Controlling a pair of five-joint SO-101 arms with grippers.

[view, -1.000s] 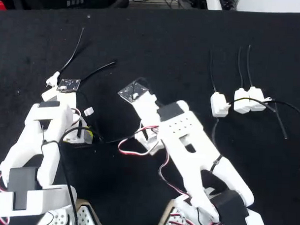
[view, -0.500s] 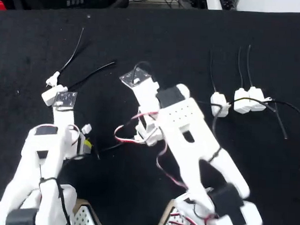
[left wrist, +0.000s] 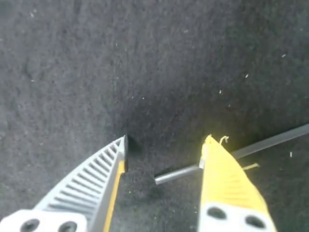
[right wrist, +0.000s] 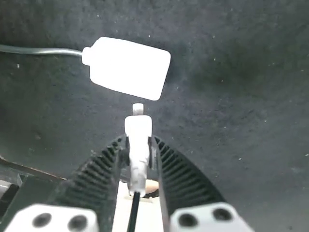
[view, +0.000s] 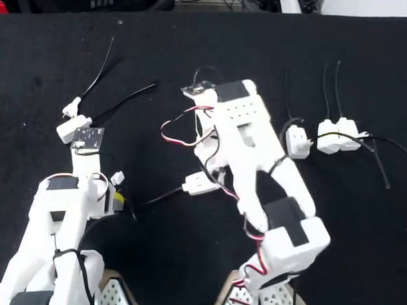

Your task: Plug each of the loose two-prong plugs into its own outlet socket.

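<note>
Ok so the right fingers (right wrist: 138, 141) are clamped tight on a small white plug (right wrist: 138, 126), its black cord running back between them. The plug's tip points at a white socket block (right wrist: 126, 67) lying flat on the black desk (view: 194, 38). It's right up at the block's edge, but I can't tell if it's actually touching. That block has its own thin cable coming off one end.

From above, the right arm (view: 247, 137) is hunched over around the middle of the desk. There's a white piece on a black cable (view: 201, 186) lying just beside it, on the side towards the near edge.

The left fingers (left wrist: 165, 145) are spread wide and holding nothing. The loose end of a black cable (left wrist: 176, 175) lies on the desk between them, passing by the yellow one. The left arm (view: 61, 201) sits by the near left corner.

Over by the right edge there are three more white blocks: one on its own (view: 297, 141), then a pair side by side (view: 338, 136). Their cables run towards the far edge.
</note>
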